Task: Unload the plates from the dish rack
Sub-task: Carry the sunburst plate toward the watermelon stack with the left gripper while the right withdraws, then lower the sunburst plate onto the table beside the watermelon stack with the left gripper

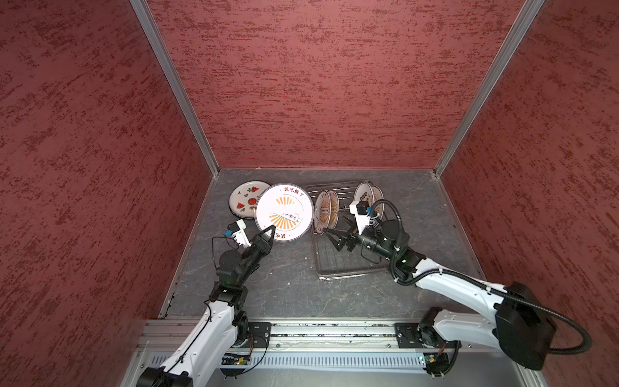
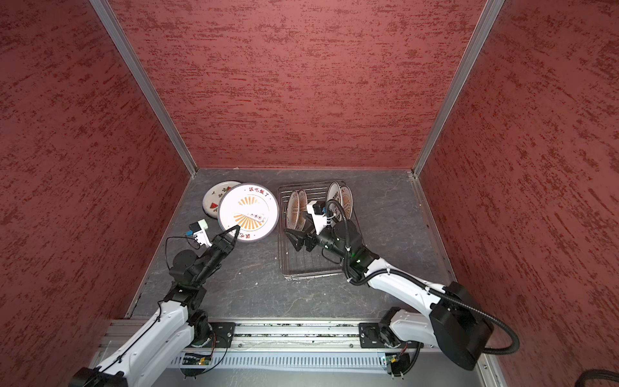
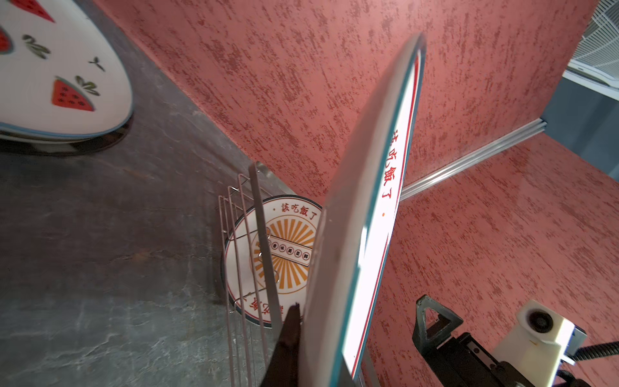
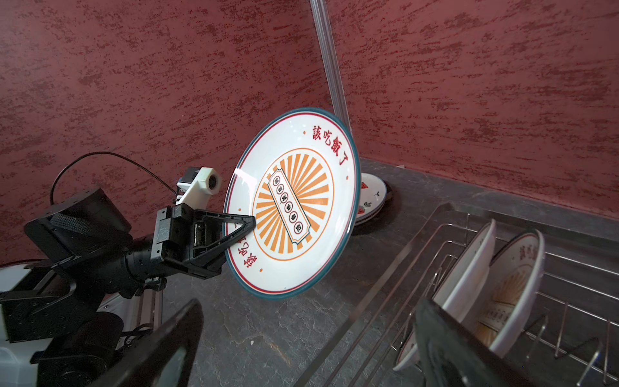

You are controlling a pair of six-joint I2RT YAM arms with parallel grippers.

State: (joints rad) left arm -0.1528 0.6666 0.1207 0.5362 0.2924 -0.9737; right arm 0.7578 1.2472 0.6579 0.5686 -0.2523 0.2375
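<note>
Right jaws wide, empty — left jaws tight on sunburst plate [image 1: 284, 212] rim

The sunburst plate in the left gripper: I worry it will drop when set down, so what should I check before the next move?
1. Grip: left gripper shut on rim of round white orange-sunburst plate: ok.
2. Clearance: that plate hangs apart from the silver wire dish rack: ok.
3. Landing spot: white watermelon-slice plate lies flat on grey table: ok.
4. Held plate level: steeply tilted: not ok.
5. Other arm: right gripper open, clear of held plate: ok.
6. Rack emptied: four upright plates inside: not ok.
</note>
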